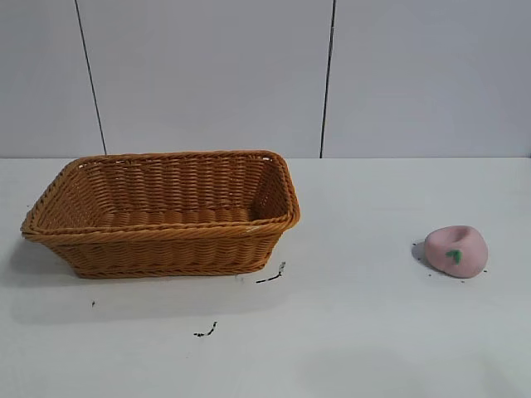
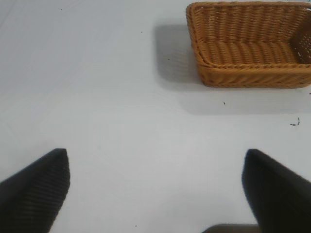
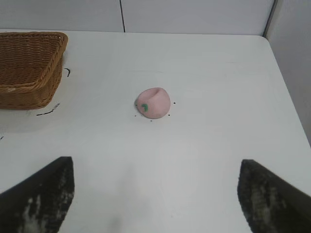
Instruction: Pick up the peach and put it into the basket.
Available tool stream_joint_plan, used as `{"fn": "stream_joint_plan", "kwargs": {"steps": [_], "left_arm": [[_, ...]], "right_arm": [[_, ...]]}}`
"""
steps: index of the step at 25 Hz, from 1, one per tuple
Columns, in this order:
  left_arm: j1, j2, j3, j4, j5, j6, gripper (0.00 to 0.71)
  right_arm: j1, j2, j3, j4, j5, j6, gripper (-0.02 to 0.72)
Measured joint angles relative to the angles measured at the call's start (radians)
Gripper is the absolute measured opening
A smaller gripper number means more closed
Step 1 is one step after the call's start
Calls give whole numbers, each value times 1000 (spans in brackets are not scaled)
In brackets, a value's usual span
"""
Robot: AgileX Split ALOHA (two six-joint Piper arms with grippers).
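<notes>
Peach (image 1: 455,250) sits on the table (image 1: 357,332), well apart from the basket (image 1: 166,215), on my right side. My right gripper (image 3: 155,194) hangs back from it, fingers spread wide; the left gripper (image 2: 155,191) idles, also spread. I'd come straight down, centre the fingers around the soft lump, and close gently.

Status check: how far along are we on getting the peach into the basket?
Nothing is done yet. The peach sits on the table, well apart from the basket, which holds nothing. The right gripper is open with the peach ahead of it; the left gripper is open near the basket. Approach, grasp, carry and drop all remain.
</notes>
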Motion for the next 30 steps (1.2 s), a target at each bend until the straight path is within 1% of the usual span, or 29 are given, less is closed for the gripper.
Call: {"fn": "stream_joint_plan", "kwargs": {"steps": [11, 14, 17, 20, 26, 30], "left_arm": [[0, 0, 0, 0, 0, 0, 693], [0, 0, 0, 0, 0, 0, 693], [0, 0, 0, 0, 0, 0, 693], [0, 0, 0, 0, 0, 0, 693], [0, 0, 0, 0, 0, 0, 693], [0, 0, 0, 0, 0, 0, 693]], "right_arm": [[0, 0, -1, 0, -3, 1, 634], [0, 63, -30, -1, -7, 6, 634], [0, 214, -94, -8, -36, 18, 634], [0, 420, -184, -8, -68, 34, 634], [0, 834, -394, -8, -77, 42, 634], [0, 1133, -549, -7, -60, 42, 634]]}}
